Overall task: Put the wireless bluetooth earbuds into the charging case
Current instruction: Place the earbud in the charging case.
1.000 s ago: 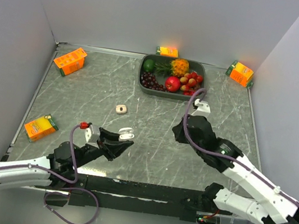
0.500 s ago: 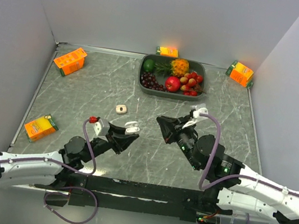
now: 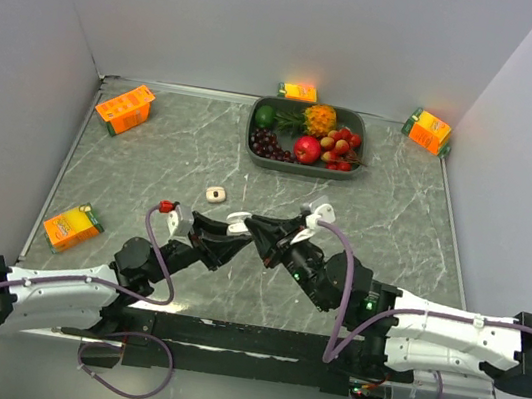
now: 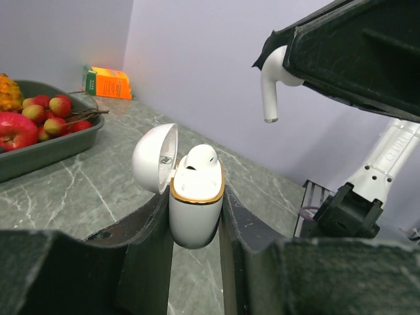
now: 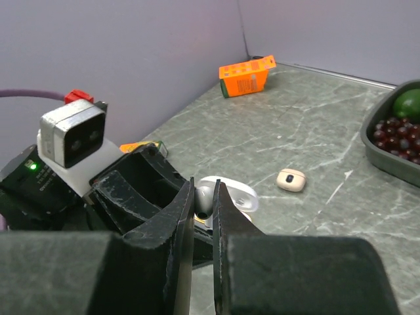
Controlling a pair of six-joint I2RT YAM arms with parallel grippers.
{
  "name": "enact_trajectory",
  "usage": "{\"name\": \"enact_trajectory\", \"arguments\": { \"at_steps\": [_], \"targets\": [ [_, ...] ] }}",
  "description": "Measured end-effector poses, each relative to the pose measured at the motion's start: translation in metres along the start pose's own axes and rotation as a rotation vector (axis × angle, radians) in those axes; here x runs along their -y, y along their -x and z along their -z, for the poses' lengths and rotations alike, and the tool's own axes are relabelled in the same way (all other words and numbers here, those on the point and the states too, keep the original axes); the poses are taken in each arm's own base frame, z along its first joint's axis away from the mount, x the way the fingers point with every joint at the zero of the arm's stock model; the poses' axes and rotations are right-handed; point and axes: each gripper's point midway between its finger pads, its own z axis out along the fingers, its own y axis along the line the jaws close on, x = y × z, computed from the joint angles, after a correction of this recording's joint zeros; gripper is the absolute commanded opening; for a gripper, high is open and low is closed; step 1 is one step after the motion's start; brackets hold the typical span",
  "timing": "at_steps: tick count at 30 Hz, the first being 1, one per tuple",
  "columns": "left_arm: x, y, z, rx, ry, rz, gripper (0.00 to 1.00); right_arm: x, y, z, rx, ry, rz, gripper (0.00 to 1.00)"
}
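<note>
One earbud (image 4: 200, 157) sits in the open charging case (image 4: 195, 216), gripped upright by the left jaws above the middle of the surface (image 3: 149, 171). Right jaws pinch a second earbud (image 4: 269, 92) just above it. Fruit tray (image 3: 252, 137) sits far back.

Clear air lies between the held earbud (image 4: 269, 92), pinched in the right gripper (image 5: 203, 188), and the charging case (image 4: 194, 222) clamped in the left gripper (image 4: 195, 195) — nothing crosses that gap. Dark fingers (image 4: 147, 243) wall the case on two sides. Its raised lid (image 4: 155, 157) guards a third, and a seated earbud (image 4: 201, 157) fills one socket. Beyond the right gripper's tips, a small beige object (image 5: 291, 180) lies on the table (image 3: 151, 161) — the fruit tray (image 4: 52, 147) sits farther off.
</note>
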Motion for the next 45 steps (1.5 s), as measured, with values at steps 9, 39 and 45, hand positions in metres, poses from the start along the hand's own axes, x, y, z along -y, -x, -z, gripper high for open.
{"name": "enact_trajectory", "arguments": {
  "at_steps": [9, 39, 45],
  "targets": [
    [0.008, 0.004, 0.001, 0.002, -0.039, 0.003, 0.01, -0.014, -0.012, -0.011, -0.006, 0.026, 0.021, 0.0],
    [0.015, 0.007, 0.003, 0.001, -0.07, 0.027, 0.01, -0.02, -0.028, -0.023, -0.033, 0.02, 0.038, 0.0],
    [0.016, 0.007, 0.003, 0.001, -0.071, 0.027, 0.01, -0.022, -0.029, -0.025, -0.036, 0.022, 0.037, 0.0]
  ]
}}
